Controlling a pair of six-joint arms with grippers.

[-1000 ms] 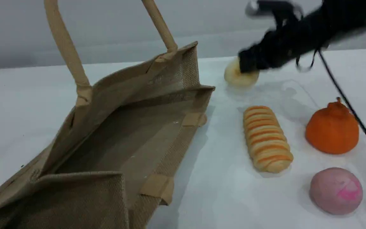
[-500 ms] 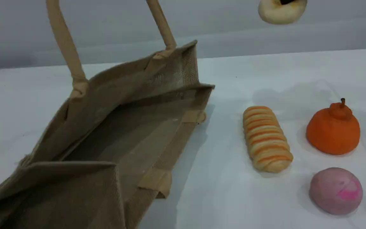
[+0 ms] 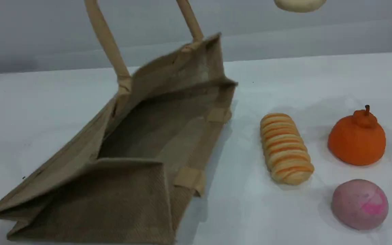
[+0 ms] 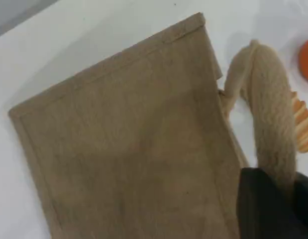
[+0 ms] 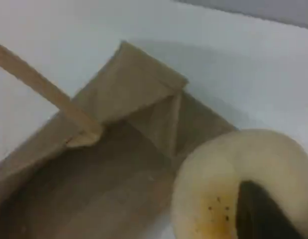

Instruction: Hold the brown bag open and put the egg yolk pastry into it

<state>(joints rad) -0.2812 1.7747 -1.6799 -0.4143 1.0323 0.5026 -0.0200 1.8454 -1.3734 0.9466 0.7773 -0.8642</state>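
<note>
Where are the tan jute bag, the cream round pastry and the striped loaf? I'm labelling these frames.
Tan woven jute bag (image 3: 131,200), scene view: near end panel.
Cream round pastry (image 5: 218,184), right wrist view: pale upper side.
Orange-striped long loaf (image 3: 285,148), scene view: middle of top.

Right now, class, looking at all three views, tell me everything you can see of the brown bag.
The brown bag is a large tan tote of coarse jute-like weave with lighter beige bound edges and rope-like handles. It lies tilted on the white table, mouth open, inside empty. One handle is lifted, gripped by the left gripper, jaws shut. The striped loaf lies beside it, apart.
</note>
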